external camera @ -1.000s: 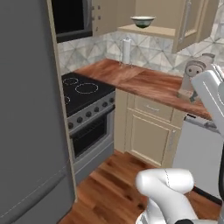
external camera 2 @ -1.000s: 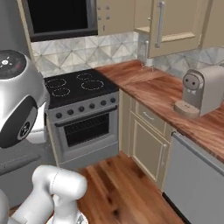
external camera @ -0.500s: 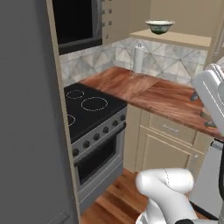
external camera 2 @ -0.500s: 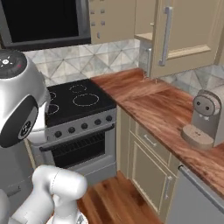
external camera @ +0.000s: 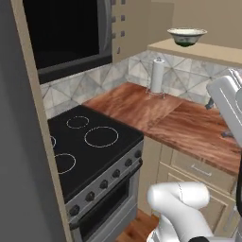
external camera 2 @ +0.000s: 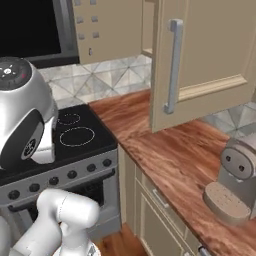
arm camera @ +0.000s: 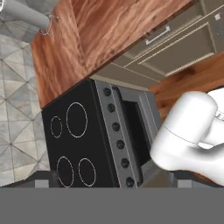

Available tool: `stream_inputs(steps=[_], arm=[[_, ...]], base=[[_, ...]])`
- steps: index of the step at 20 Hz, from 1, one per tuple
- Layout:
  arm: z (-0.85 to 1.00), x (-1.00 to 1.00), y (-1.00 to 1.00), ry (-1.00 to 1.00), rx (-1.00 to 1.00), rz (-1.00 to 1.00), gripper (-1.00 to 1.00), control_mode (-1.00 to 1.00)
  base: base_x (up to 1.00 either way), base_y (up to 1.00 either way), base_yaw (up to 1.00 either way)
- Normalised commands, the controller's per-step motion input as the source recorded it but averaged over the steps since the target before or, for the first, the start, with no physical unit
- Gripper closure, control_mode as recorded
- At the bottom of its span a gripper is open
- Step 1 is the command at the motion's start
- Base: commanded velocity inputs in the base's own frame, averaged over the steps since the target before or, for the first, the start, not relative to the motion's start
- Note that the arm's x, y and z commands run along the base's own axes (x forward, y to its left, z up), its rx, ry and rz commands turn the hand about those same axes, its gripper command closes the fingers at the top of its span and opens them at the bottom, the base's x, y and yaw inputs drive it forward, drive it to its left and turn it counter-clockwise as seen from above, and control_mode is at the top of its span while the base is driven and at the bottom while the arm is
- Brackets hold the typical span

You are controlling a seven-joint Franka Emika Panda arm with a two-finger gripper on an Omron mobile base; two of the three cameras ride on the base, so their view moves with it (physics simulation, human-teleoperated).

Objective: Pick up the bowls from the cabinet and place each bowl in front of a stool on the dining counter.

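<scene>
End effector (arm camera: 107, 183) jaws spread wide, empty, aimed down over the stove (arm camera: 83, 140); bowl (external camera: 186, 36) sits on the cabinet shelf (external camera: 203, 51).

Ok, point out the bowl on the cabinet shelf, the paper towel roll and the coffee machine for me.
bowl (external camera: 186, 36), left base view, on its dark outer side.
paper towel roll (external camera: 157, 75), left base view, middle of the white roll.
coffee machine (external camera 2: 238, 167), right base view, on its grey front.

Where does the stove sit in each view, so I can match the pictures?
Left base view: stove at lower left, below the dark microwave.
Right base view: stove left of middle.
Hand view: stove at lower middle, seen rolled sideways.
Shared landmark: the reddish wood counter that butts against the stove's side.
</scene>
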Motion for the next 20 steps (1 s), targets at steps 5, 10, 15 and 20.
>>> stream_inputs(steps=[5,10,15,20], arm=[[0.0,0.0,0.0,0.0,0.0,0.0,-1.0,1.0],[0.0,0.0,0.0,0.0,0.0,0.0,-1.0,1.0],[0.0,0.0,0.0,0.0,0.0,0.0,-1.0,1.0],[0.0,0.0,0.0,0.0,0.0,0.0,-1.0,1.0]], base=[[0.96,-0.08,0.01],[0.76,-0.1,0.0],[0.54,-0.05,-0.13],[0.75,-0.17,-0.06]])
